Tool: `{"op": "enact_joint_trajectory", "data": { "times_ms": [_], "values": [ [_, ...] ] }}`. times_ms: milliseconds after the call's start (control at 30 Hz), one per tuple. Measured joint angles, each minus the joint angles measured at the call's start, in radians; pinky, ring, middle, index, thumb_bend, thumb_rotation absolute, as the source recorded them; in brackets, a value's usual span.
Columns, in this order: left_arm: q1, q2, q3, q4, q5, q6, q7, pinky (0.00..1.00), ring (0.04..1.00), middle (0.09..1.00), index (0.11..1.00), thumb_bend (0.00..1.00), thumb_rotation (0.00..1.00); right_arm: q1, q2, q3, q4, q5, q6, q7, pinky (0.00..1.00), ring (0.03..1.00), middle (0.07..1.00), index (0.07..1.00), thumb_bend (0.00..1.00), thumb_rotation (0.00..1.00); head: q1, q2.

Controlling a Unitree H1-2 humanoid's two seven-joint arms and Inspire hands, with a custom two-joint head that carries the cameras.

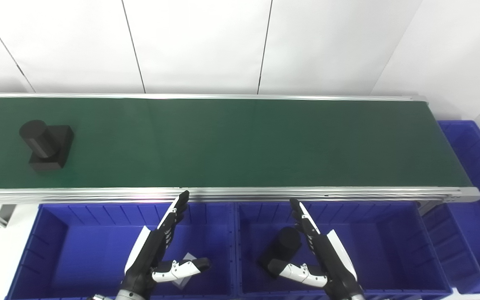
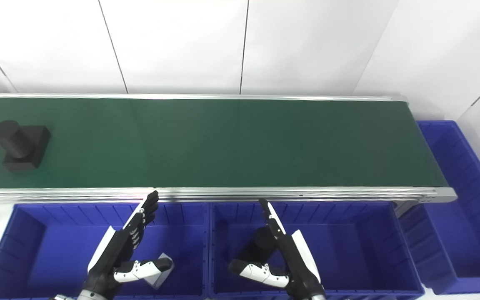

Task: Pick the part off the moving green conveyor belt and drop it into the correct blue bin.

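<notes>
**Both hands open over the bins, part far up the belt**

The left hand [image 1: 152, 254] hovers with its fingers [image 1: 176, 212] stretched out straight and its thumb spread sideways, holding nothing. The right hand [image 1: 321, 254] mirrors it, fingers extended and released, thumb pointing inward. Both sets of fingertips stop just short of the near metal rail of the green conveyor belt [image 1: 240, 141].

The black part [image 1: 46, 146], a cylinder standing on a square block, sits on the belt well to the left of the left hand's fingers and beyond them.

Under the left hand's thumb, inside the left blue bin [image 1: 56, 233], lies a small grey piece [image 1: 183, 277]. Between the right hand's fingers and thumb, lower down in the middle blue bin [image 1: 390, 233], rests a black cylindrical part [image 1: 279, 250]. A third blue bin [image 1: 479, 166] stands well to the right of the right hand's fingers, at the belt's end.
</notes>
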Motion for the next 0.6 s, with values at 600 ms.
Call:
{"op": "enact_joint_trajectory", "data": {
  "times_ms": [600],
  "values": [
    [-0.001, 0.0, -0.003, 0.0, 0.027, 0.01, 0.0, 0.9, 0.92, 0.945, 0.948, 0.94, 0.44, -0.026, 0.001, 0.01, 0.037, -0.031, -0.004, -0.001, 0.93, 0.995, 1.0, 1.0, 0.99, 0.53, 0.017, 0.005]
  ]
}}
